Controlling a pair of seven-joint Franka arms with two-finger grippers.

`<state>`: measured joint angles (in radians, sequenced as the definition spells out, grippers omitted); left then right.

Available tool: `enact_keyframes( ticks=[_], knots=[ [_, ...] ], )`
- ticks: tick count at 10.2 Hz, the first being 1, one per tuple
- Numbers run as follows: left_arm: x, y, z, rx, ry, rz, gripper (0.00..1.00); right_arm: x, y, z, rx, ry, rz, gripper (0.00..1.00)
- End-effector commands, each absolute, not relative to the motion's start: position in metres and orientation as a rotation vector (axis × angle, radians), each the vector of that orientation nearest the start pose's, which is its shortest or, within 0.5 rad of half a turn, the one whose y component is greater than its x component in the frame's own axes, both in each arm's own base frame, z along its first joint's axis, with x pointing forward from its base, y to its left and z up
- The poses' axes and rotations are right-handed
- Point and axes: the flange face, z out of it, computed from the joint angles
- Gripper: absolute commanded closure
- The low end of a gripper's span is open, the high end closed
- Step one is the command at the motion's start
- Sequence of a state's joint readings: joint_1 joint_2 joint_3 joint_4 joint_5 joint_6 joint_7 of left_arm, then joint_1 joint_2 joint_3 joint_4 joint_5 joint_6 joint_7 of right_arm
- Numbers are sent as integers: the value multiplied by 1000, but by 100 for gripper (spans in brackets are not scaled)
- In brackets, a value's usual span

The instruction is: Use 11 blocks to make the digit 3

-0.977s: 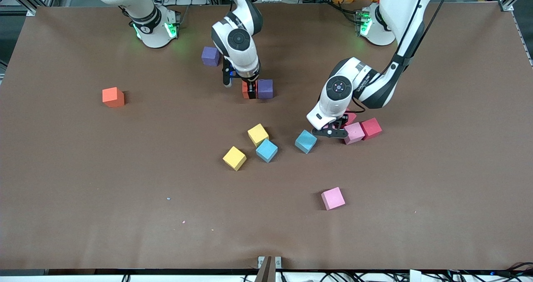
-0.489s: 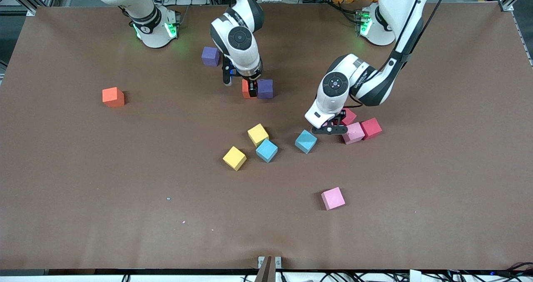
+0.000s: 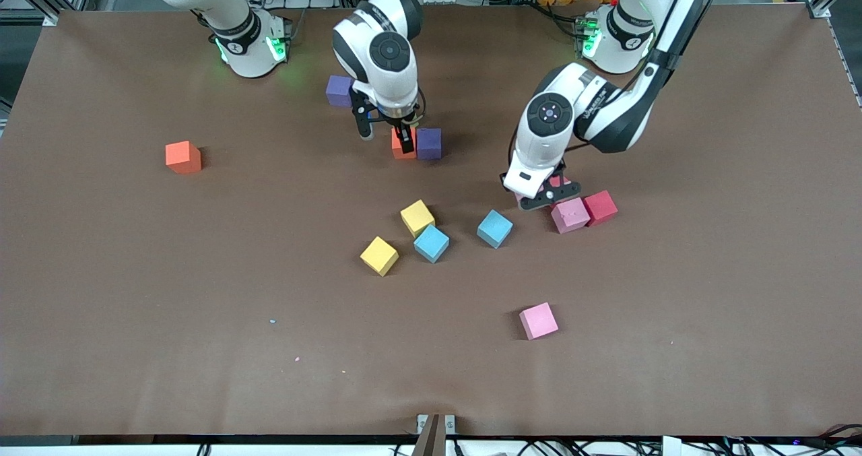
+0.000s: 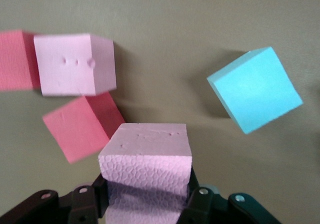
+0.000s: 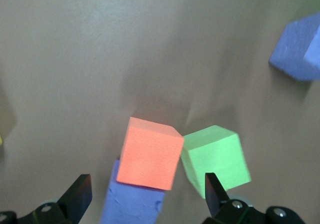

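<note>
My left gripper is shut on a pink block, held well above the table over a red block. Beside it lie a pink block and a red block. My right gripper hangs open over an orange block that touches a purple block and a green block. Nearer the front camera lie two yellow blocks, two light blue blocks and a pink block. No digit 3 shows.
A second purple block sits near the right arm's base. A lone orange block lies toward the right arm's end of the brown table.
My left gripper has risen and turned with the pink block, shifting toward the red block. My right gripper has lifted off the orange block and stayed open.
</note>
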<state>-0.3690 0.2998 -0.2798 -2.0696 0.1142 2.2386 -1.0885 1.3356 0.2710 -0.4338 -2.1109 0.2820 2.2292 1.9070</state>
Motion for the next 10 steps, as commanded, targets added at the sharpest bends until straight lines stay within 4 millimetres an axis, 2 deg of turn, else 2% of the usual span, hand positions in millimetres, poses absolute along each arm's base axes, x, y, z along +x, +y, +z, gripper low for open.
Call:
enact_keyframes(
  ticks=[1, 4, 5, 6, 8, 10],
  knots=[
    [436, -365, 290, -2921, -889, 124, 100, 316, 410, 323, -2839, 1464, 259, 0],
    [423, -382, 281, -2728, -1348, 123, 100, 302, 398, 316, -3110, 1017, 309, 0],
    [423, -386, 275, -2637, -1537, 119, 100, 290, 399, 308, -3171, 899, 295, 0],
    [423, -391, 267, -2569, -1675, 118, 100, 280, 403, 301, -3174, 860, 275, 0],
    [414, -397, 256, -2546, -1684, 129, 100, 268, 402, 282, -3110, 889, 205, 0],
    [413, -393, 255, -2523, -1692, 130, 100, 256, 407, 269, -2992, 962, 106, 0]
  ],
)
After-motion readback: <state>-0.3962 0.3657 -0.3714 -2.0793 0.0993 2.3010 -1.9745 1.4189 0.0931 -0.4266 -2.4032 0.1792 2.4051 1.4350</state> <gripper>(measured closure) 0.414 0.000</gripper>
